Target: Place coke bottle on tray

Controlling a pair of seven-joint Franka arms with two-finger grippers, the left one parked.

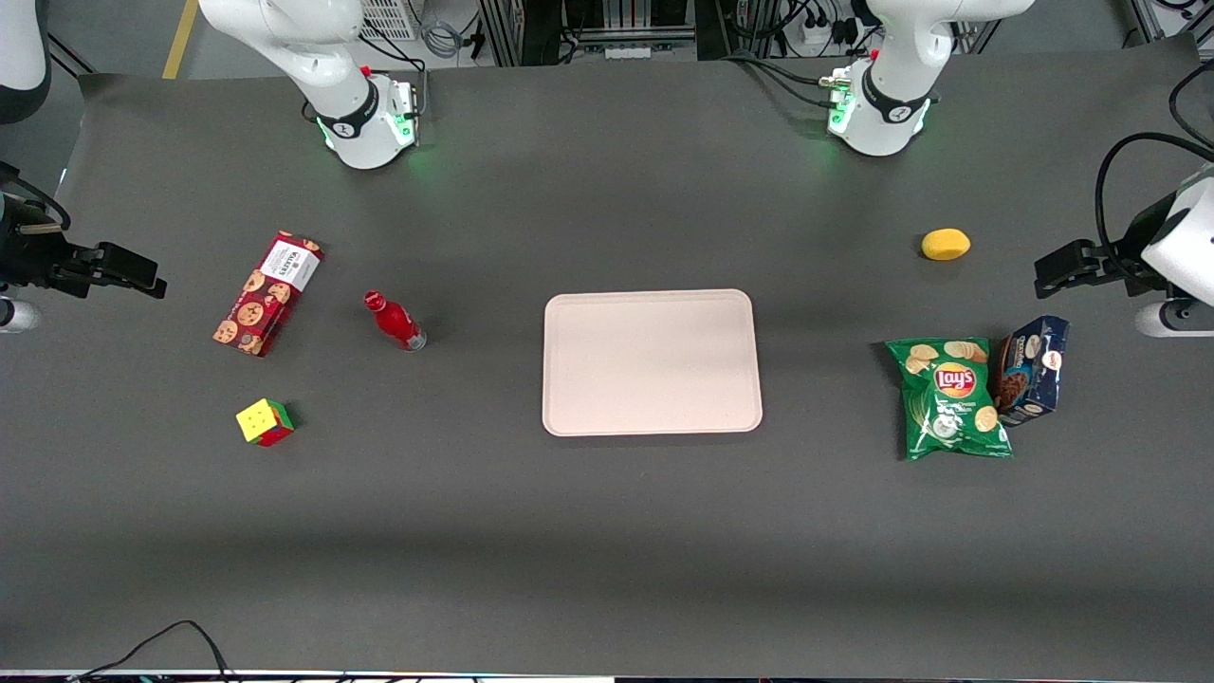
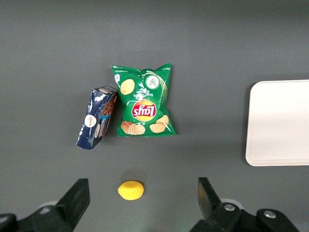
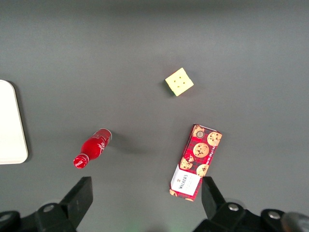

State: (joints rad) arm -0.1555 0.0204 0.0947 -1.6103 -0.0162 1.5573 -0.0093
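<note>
While our claw [image 1: 142, 275] hangs wide open and empty at the bench [image 1: 607, 550] edge, we should straddle the lying coke bottle [image 1: 395, 321] squarely before lifting toward the tray [image 1: 652, 361].

The gripper [image 3: 145, 198] hangs high, fingers apparently spread.

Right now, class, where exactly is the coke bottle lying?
The coke bottle lies on the table toward the working arm's end, between the tray and the red cookie box, apart from both. The gripper is open, clear of it.
</note>
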